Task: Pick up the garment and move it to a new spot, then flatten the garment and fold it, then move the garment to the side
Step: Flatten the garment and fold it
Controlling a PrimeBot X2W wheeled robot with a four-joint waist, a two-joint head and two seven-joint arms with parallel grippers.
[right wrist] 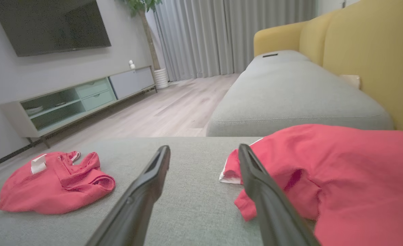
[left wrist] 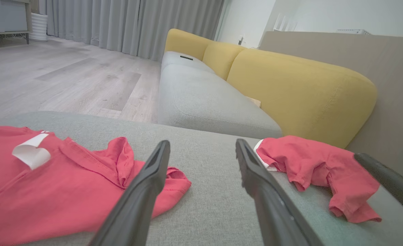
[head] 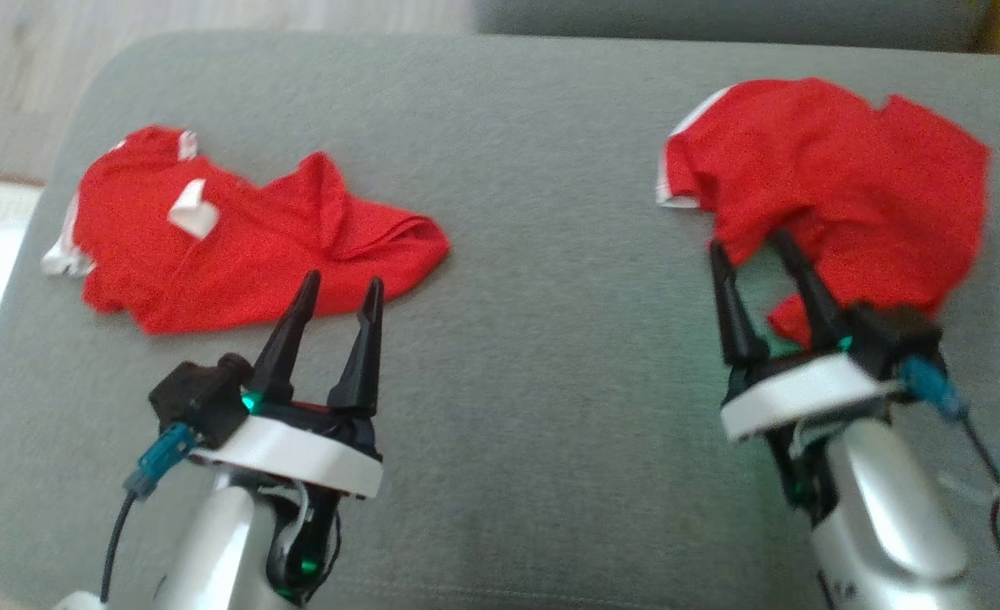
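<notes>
While the left gripper (head: 344, 281) stood wide open and empty just beside the near edge of a crumpled red shirt (head: 237, 246) on a grey cushion (head: 534, 254), the right gripper (head: 747, 243), equally spread and holding nothing, met the near edge of a second red shirt (head: 839, 169), well apart.

You had a broad bare strip of grey cushion (head: 551, 254) between the two red garments, free for either pincer. The left garment (head: 237, 237) lay just ahead of your left pincer (head: 344, 280); the right garment (head: 839, 169) crowded your right pincer (head: 747, 240).
</notes>
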